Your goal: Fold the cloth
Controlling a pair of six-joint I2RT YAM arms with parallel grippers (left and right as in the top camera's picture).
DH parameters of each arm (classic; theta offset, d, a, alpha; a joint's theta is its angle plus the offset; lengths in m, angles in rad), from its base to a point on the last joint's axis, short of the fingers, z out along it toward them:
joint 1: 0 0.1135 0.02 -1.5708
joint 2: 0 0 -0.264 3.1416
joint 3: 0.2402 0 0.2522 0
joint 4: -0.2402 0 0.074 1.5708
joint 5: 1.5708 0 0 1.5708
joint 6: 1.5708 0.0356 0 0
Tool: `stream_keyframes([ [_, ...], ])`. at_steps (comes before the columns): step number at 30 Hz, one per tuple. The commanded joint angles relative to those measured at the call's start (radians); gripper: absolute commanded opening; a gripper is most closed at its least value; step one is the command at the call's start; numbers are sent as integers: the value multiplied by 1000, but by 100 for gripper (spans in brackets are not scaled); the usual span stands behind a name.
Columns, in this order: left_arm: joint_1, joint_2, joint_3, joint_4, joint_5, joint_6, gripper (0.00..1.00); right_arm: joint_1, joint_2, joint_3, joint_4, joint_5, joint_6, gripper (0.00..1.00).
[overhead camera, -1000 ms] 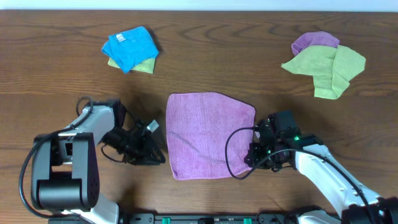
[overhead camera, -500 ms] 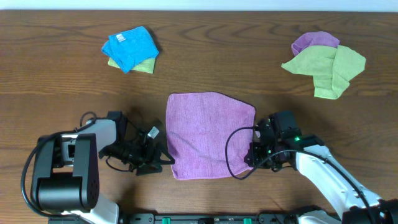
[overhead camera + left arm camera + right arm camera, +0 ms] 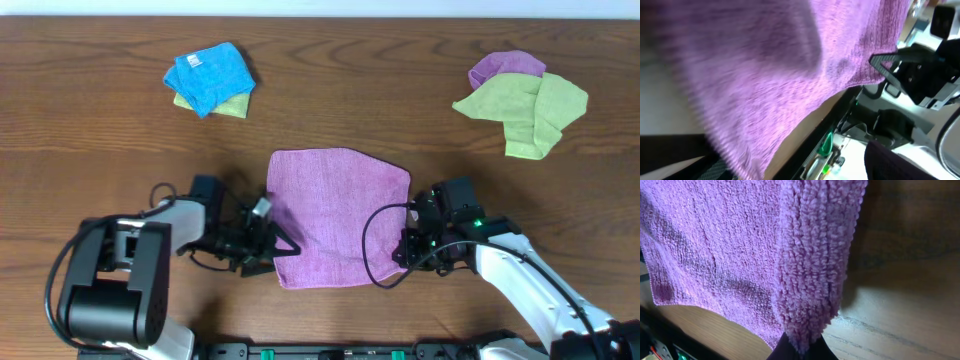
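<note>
Presently, the following items are recorded on the wooden bench (image 3: 90,150).

Item 1, the cloth (image 3: 335,205). A lilac-purple terry square is laid flat near the bench centre, slightly toward 6 o'clock. Faint creases are seen across its pile. In the left wrist view the cloth (image 3: 765,75) is shown close and blurred, and most of the frame is filled by it. In the right wrist view its looped pile (image 3: 715,245) is shown sharply, and one edge is bunched into a thick ridge above the wood.

Item 2, the left pincer (image 3: 283,244). It is placed at the cloth's 7 o'clock corner with its fingers spread apart. Whether the hem is touched cannot be told.

Item 3, the right pincer (image 3: 405,252). It is set at the cloth's 4 o'clock edge. Its tips (image 3: 796,352) are pressed together on the bunched ridge, so the cloth is pinched there. A black cable (image 3: 370,240) is looped over the cloth just beside it.

Item 4, a bright blue cloth (image 3: 208,72). It is found toward 10 o'clock of the bench and is laid upon a lime-green cloth (image 3: 232,104).

Item 5, a crumpled lime-green cloth (image 3: 530,108). It is found toward 2 o'clock, well apart from Item 1. A second purple cloth (image 3: 505,67) is partly covered at its 11 o'clock side.
</note>
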Motion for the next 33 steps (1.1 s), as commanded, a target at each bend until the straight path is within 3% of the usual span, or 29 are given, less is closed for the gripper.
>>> stream_keyframes([
  [1, -79, 13, -14, 53, -143, -109, 79, -3, -14, -2, 3, -9, 15, 1],
  [4, -134, 13, -14, 85, -172, -154, 75, -3, -14, -2, 2, -9, 15, 1],
  [6, -157, 13, -14, 98, -171, -154, 62, -3, -14, -2, 2, -9, 15, 1],
  [9, -171, 13, -14, 103, -171, -154, 24, -3, -14, -2, 3, -9, 15, 1],
  [10, -170, 13, -14, 103, -171, -153, 7, -3, -14, -2, 3, -9, 15, 1],
  [18, -156, 0, -3, 101, -98, -153, 6, -3, -15, -2, 3, -8, 14, 1],
  [24, -120, -108, 30, 92, -70, -181, 6, -3, -78, -2, 32, -7, 15, 1],
  [33, 8, -350, 100, 105, -182, -323, 6, -3, -184, -2, 96, 66, 49, 1],
])
